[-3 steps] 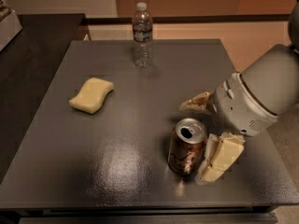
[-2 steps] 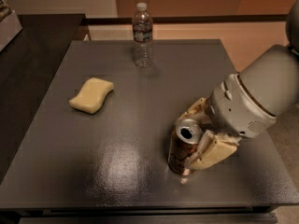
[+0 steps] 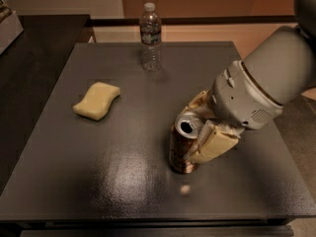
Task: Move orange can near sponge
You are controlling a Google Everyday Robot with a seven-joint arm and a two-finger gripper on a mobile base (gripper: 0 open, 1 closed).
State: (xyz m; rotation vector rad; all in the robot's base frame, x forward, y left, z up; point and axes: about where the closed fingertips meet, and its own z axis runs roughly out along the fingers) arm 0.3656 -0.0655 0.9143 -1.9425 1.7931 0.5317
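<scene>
Jaws closed on orange can [image 3: 179, 151] | gripper [image 3: 196, 131] front-right of table [image 3: 89, 181] | lettering unreadable | sponge [image 3: 97, 100] well apart, left

The gripper [image 3: 193, 131] is clasping the orange can [image 3: 178, 152] at the front right of the table [image 3: 123, 181]. Bare tabletop is lying open between the can and the sponge [image 3: 97, 100] at the left. The water bottle [image 3: 150, 36] is standing well apart at the far edge.

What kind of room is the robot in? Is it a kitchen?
Probably a test room or office kitchen, hard to say. A plain dark table holds a water bottle, a sponge and an orange can, and the robot's tool is clamped on the can near the table's front.
</scene>
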